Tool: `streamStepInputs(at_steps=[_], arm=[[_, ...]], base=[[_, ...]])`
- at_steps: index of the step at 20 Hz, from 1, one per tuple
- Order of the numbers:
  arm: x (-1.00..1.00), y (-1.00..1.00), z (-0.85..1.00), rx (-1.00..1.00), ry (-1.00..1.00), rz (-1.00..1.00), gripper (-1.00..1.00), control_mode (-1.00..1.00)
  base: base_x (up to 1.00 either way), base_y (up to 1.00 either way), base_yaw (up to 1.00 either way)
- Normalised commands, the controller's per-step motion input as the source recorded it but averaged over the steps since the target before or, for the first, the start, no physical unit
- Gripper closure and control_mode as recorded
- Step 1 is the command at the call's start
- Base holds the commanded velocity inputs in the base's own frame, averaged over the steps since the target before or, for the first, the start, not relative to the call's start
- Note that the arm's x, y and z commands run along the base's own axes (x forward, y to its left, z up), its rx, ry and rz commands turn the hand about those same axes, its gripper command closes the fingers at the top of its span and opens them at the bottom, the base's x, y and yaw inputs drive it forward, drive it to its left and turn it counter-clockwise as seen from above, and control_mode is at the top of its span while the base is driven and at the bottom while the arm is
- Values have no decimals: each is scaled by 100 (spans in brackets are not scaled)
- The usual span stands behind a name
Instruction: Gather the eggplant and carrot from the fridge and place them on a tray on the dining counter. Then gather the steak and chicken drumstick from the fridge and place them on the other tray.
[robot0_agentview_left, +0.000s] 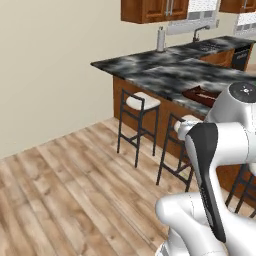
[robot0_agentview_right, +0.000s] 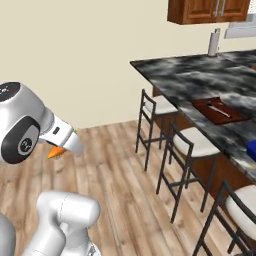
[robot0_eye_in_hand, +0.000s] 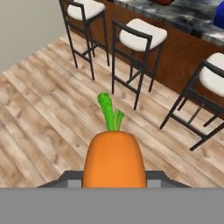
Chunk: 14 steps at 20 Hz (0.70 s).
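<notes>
Pale wood planks run across the lower half of every view, and beyond them stands the long dining counter (robot0_agentview_left: 165, 70) with its black-and-grey marbled stone top and brown wood base. I have the gripper (robot0_agentview_right: 65, 147) closed on the short orange carrot (robot0_eye_in_hand: 114, 159) with the green tip; in the hand view it fills the lower centre between the fingers, and in the right base view its orange end pokes out at centre left, well apart from the counter.

On the stone top lies the shallow reddish-brown wooden tray (robot0_agentview_right: 220, 111), right of centre in the right base view and at centre right in the left base view. I cannot make out an eggplant in it; something thin and pale lies across it, too small to name. A corner of the bright blue tray (robot0_agentview_right: 251, 150) shows at the right edge, nearer to me along the counter.

By my judgement the carrot is mid-carry, with delivery to the brown tray pending, and the steak and drumstick for the blue tray are all to come.

Three black metal stools with white cushions (robot0_eye_in_hand: 139, 34) line the near side of the counter, right between me and the trays, so I will have to reach over them. A white paper-towel roll (robot0_agentview_left: 160, 39) stands at the counter's far end.
</notes>
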Motion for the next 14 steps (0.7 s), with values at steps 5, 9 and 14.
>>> streamStepInputs(at_steps=[5, 9, 14], arm=[[0, 0, 0, 0, 0, 0, 100, 100], [0, 0, 0, 0, 0, 0, 100, 100], [0, 0, 0, 0, 0, 0, 100, 100]], base=[[93, 40, -36], [93, 34, -36], [95, 17, -34]])
